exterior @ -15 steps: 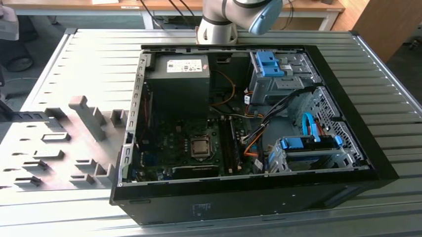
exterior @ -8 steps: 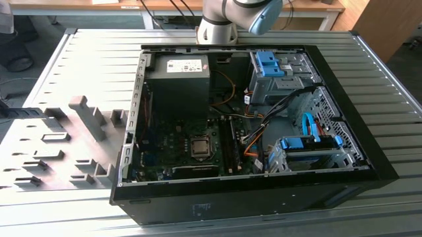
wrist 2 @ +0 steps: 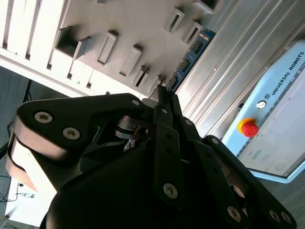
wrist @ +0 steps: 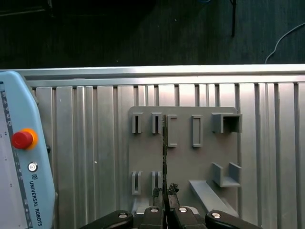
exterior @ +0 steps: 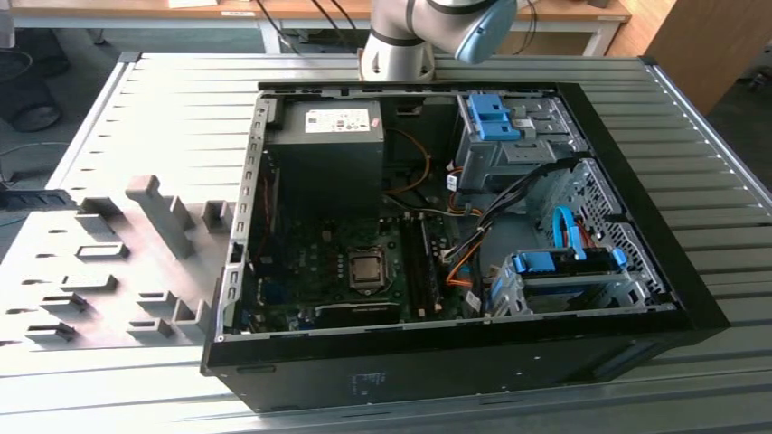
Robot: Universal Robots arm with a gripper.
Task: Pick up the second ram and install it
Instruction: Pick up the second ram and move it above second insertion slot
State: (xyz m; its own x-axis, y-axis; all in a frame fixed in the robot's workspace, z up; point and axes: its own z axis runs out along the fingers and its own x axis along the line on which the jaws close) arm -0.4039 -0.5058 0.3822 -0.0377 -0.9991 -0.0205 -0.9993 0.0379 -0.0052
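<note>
The second ram is a thin dark stick seen edge-on in the first wrist view, running out from my fingertips over the grey fixture plate. The second wrist view shows its flat side with chips and a blue edge. My gripper is shut on one end of the stick, with the black fingers meeting at its near end. The ram hangs above the plate's slots. The open computer case lies on the table with its mainboard and memory slots exposed beside the processor socket.
A teach pendant with a red stop button lies beside the fixture plate. The plate carries upright blocks. Inside the case are drive cages with blue clips, cables and a power supply.
</note>
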